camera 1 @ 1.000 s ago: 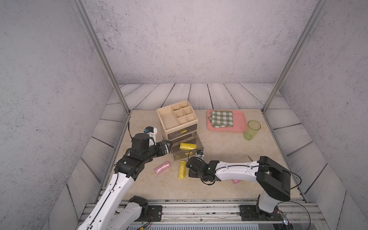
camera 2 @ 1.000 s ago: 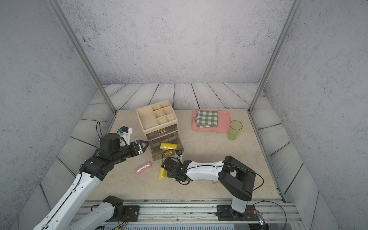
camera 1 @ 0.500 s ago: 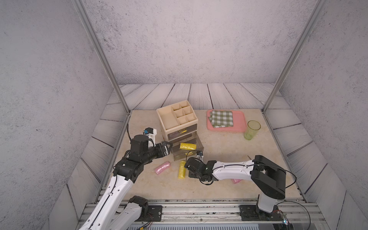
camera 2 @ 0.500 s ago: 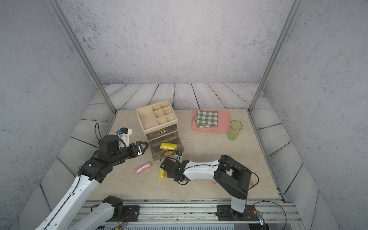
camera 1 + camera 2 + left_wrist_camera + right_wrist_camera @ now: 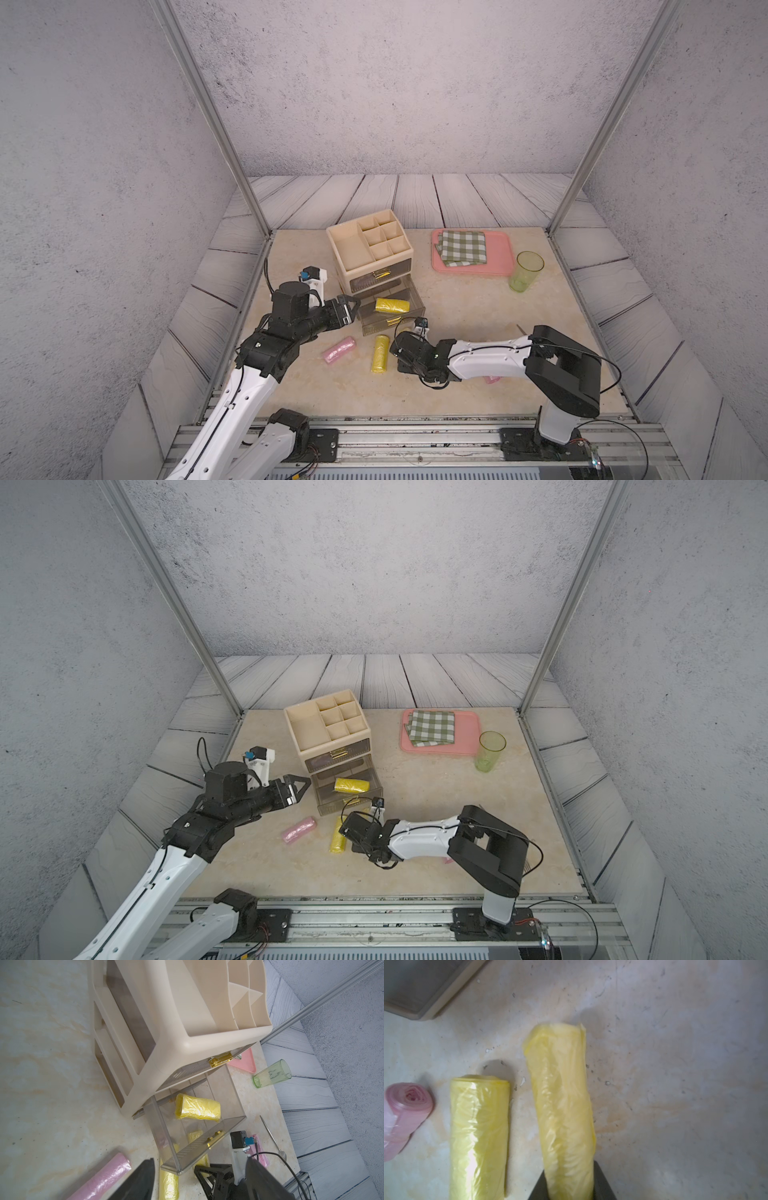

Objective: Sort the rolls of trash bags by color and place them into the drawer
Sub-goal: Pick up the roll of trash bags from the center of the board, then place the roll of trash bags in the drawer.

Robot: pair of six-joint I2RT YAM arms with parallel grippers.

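Brings the right hand slightly lower than a second ago, and narrows it from spread to pinching one end of a yellow roll over the desk. Shows that roll alongside a second yellow roll and a pink roll. Shows the left hand spread wide, just beside the open clear drawer, gripping nothing. Shows a third yellow roll inside that drawer and an other pink roll half hidden under the right arm.
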